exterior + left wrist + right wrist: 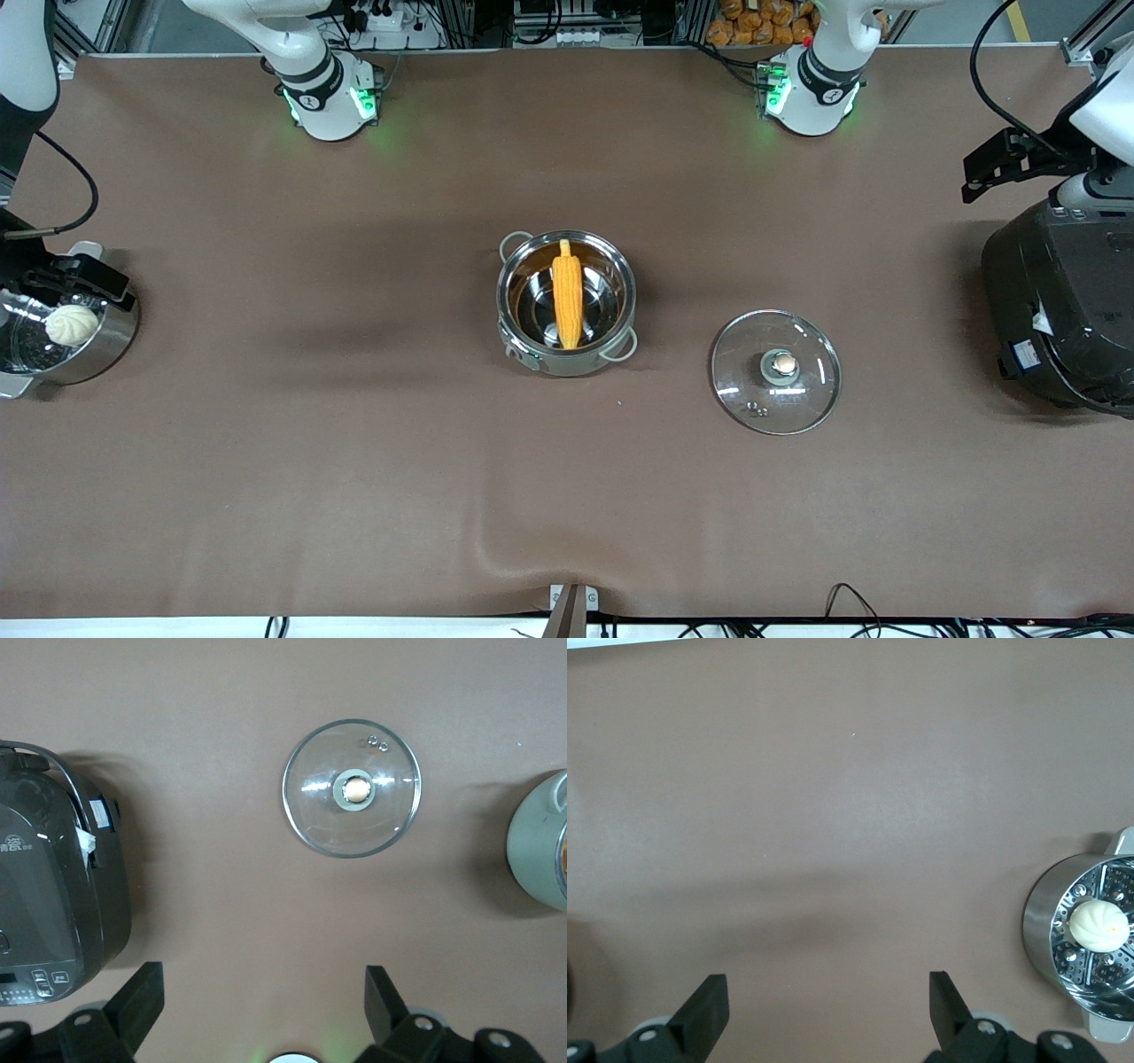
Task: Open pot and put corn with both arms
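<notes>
The steel pot [567, 363] stands open at the middle of the table. The yellow-orange corn [567, 292] lies inside it, its point toward the robots' bases. The glass lid [744, 354] lies flat on the table beside the pot, toward the left arm's end, with its knob [782, 364] up. It also shows in the left wrist view [390, 815], with the pot's edge [536, 850]. My left gripper [264, 979] is open and empty, high over bare table between the lid and the rice cooker. My right gripper [828, 988] is open and empty, high over bare table beside the steamer pot.
A steel steamer pot [106, 341] holding a white bun [72, 324] stands at the right arm's end; it shows in the right wrist view [1041, 930]. A large black rice cooker [1054, 301] stands at the left arm's end, also in the left wrist view [44, 895].
</notes>
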Controlling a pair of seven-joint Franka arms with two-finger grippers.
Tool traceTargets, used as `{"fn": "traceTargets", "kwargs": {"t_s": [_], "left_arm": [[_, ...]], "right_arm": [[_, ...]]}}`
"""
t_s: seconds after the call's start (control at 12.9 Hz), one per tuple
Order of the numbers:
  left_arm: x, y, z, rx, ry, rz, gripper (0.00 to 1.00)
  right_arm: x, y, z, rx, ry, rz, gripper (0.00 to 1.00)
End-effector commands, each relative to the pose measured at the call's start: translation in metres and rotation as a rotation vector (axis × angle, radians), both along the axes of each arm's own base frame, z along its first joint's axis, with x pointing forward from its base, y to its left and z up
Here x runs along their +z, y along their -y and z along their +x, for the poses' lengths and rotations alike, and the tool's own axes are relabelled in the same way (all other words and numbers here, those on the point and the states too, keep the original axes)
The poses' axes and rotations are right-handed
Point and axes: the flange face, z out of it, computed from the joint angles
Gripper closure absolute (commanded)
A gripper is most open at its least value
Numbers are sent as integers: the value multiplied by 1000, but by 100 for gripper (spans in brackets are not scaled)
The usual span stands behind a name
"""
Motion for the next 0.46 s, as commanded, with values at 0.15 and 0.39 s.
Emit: {"fn": "traceTargets", "kwargs": {"t_s": [0.15, 0.39], "left_arm": [[8, 1, -3, -24, -4, -17, 0], [8, 2, -3, -26, -4, -17, 0]], "right_arm": [[8, -3, -8, -14, 12, 21, 0], [9, -5, -9, -11, 8, 22, 0]]}}
